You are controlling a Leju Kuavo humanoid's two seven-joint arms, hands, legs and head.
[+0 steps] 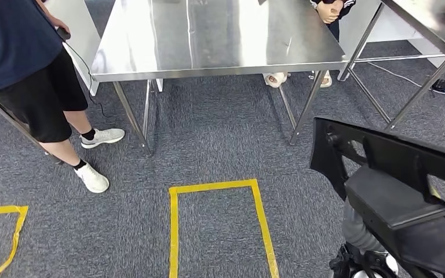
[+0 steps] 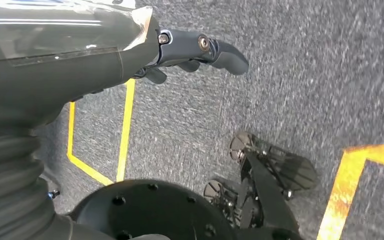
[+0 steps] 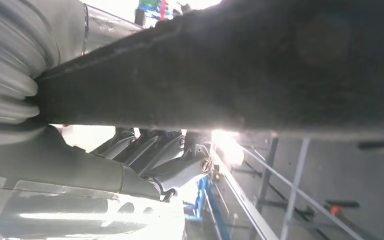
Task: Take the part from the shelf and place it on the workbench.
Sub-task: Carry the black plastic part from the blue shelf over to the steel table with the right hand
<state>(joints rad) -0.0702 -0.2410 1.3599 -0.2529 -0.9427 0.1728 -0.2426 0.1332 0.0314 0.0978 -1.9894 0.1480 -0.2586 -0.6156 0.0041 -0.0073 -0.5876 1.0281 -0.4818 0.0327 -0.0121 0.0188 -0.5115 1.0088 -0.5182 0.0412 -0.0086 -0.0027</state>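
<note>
Black part (image 1: 394, 197) sits in the right hand (image 3: 150, 155), whose fingers curl under it, so the pick looks done. Left hand (image 2: 195, 50) hangs empty over the carpet, fingers loosely apart. Ahead stands the steel workbench (image 1: 220, 35); walking up and placing remain.

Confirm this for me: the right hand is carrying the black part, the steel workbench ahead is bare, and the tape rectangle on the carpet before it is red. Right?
Not quite: the tape rectangle is yellow, not red, as the head view shows. The rest stands: the right hand carries the black part, and the steel workbench ahead is bare.
</note>
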